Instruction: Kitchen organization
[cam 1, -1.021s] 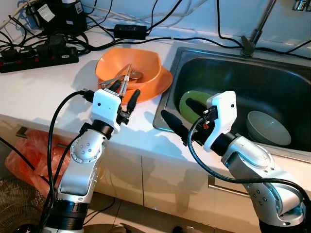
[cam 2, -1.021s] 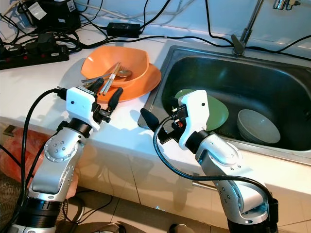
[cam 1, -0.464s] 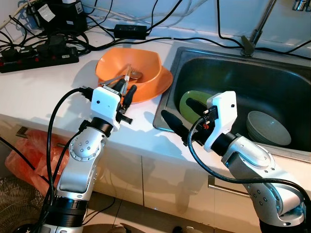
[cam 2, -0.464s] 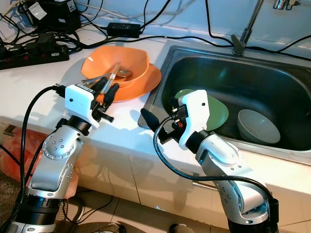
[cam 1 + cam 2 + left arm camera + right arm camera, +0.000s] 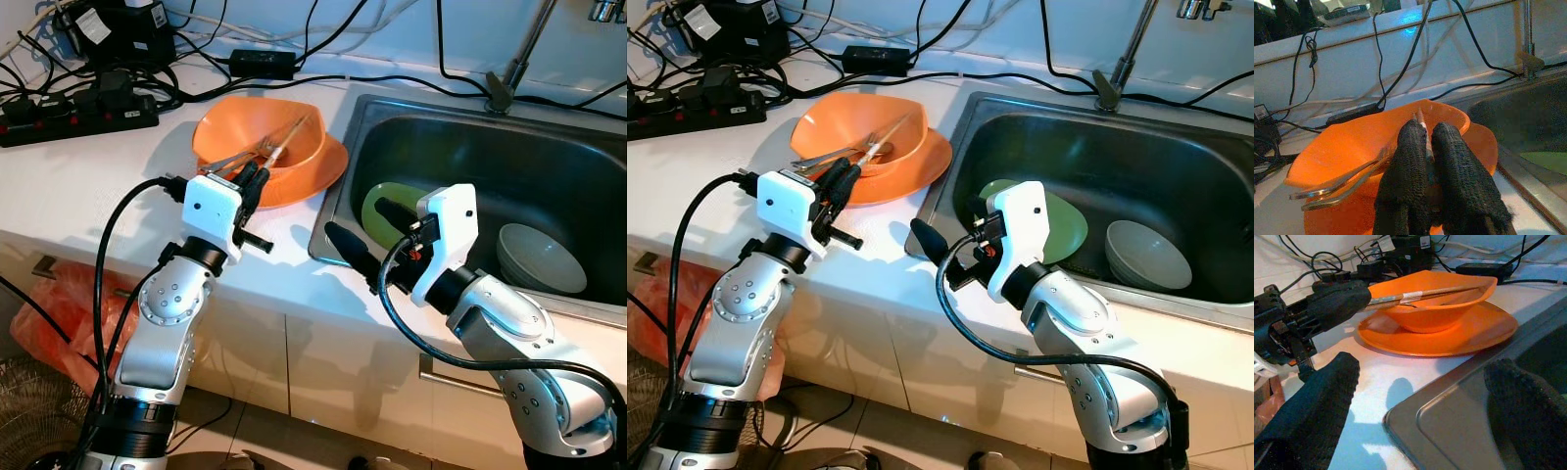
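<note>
Right now your left gripper [image 5: 250, 181] is clamped on a pair of chopsticks [image 5: 286, 137] slanting up out of the orange bowl [image 5: 257, 134], which sits on an orange plate [image 5: 921, 164] beside the sink [image 5: 343, 157]; a careless pull could drag the fork and spoon or tip the bowl. Your right gripper [image 5: 362, 235] hovers spread and empty over the sink edge. Only the right wrist view makes the chopsticks look as if they rest across the bowl's rim.

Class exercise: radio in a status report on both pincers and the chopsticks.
Left pincer shut on chopsticks, lifting them over orange bowl. Right pincer open, at sink edge. Fork and spoon in bowl; nothing blocking.
</note>
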Tool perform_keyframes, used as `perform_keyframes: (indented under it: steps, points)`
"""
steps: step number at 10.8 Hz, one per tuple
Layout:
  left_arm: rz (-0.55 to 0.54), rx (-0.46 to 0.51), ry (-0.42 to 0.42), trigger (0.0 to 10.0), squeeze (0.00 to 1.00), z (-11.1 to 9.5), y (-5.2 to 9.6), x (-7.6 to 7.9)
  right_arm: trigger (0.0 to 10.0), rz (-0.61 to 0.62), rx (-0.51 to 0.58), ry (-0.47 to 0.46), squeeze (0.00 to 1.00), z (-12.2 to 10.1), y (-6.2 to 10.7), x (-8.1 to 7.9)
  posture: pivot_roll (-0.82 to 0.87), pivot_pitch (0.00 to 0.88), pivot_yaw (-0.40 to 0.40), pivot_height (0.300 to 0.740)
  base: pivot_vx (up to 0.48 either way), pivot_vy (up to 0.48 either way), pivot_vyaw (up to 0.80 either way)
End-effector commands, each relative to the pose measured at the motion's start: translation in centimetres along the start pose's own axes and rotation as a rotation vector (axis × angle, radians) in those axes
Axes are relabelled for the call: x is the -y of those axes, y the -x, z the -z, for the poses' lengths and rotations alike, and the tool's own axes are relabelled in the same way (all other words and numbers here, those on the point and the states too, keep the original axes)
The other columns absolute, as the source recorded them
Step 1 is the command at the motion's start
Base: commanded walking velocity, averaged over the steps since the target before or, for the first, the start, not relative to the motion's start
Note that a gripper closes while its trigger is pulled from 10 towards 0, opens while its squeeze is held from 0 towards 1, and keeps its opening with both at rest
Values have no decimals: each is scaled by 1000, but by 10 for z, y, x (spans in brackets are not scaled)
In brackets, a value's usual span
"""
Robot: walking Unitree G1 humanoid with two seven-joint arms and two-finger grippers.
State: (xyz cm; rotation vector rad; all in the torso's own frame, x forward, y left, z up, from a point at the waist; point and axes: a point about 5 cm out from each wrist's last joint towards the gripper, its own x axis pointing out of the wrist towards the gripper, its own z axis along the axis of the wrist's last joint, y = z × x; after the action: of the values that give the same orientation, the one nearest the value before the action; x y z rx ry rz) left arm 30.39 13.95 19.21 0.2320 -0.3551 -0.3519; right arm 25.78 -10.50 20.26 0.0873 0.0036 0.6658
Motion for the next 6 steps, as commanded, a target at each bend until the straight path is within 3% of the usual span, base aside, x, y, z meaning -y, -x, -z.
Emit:
perform_keyframes:
  steps: [1, 2, 4, 6]
  points:
    - [3, 44, -27, 0, 0, -9, -4, -1, 10000, -5, 6, 1, 0, -1, 3, -2, 11, 97, -3, 740, 0, 0, 0]
    - [13, 114, -49, 0, 0, -26, -11, 1, 10000, -1, 7, 2, 0, -1, 3, -2, 13, 97, -6, 740, 0, 0, 0]
    - [56, 227, 3, 0, 0, -58, -24, 8, 10000, 22, 13, 0, 0, -1, 1, 1, 15, 95, -7, 740, 0, 0, 0]
    - [99, 280, 52, 0, 0, -73, -31, 12, 10000, 44, 23, -12, 0, -2, 0, 5, 13, 94, -5, 740, 0, 0, 0]
